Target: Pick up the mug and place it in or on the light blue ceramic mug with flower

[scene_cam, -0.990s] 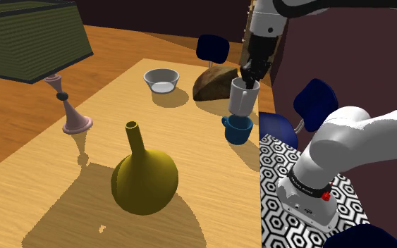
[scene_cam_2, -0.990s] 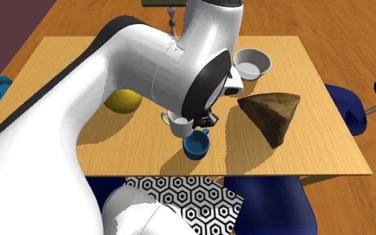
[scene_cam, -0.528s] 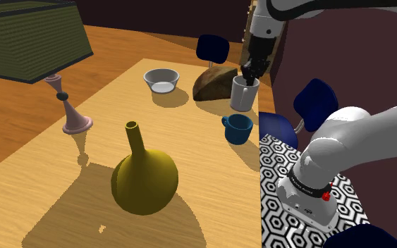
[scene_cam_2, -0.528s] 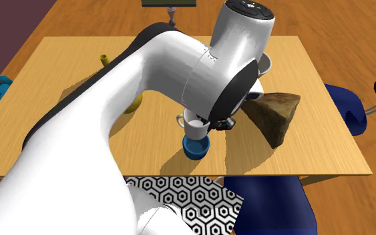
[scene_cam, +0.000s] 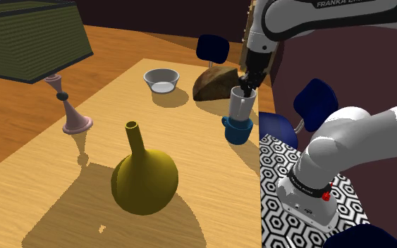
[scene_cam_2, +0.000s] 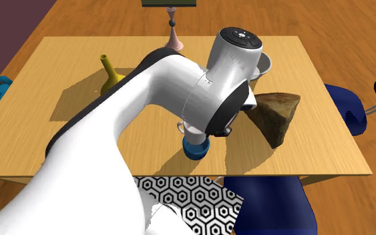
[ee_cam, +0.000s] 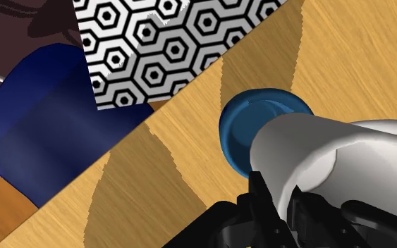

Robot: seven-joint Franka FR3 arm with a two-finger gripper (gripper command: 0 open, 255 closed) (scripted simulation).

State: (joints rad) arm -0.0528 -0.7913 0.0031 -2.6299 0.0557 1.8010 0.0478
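The black gripper (scene_cam: 246, 83) is holding the white mug (scene_cam: 241, 104) by its rim. Its jaws are clamped on the mug's wall, with one finger inside the cup and the other outside. The white mug is hanging upright directly over the blue mug (scene_cam: 237, 131), and its base is sitting at the level of the blue rim. It cannot be told whether the two are touching. In the wrist view, the white mug (ee_cam: 309, 151) is covering part of the blue mug's (ee_cam: 249, 120) opening. The blue mug is standing on the wooden table (scene_cam: 63, 190), near the edge beside the hexagon-patterned stand (scene_cam: 281, 158). A brown wedge (scene_cam_2: 274, 117) is lying just beside the mugs. A grey bowl (scene_cam: 161, 79) and a yellow vase (scene_cam: 144, 180) are standing well apart from them.
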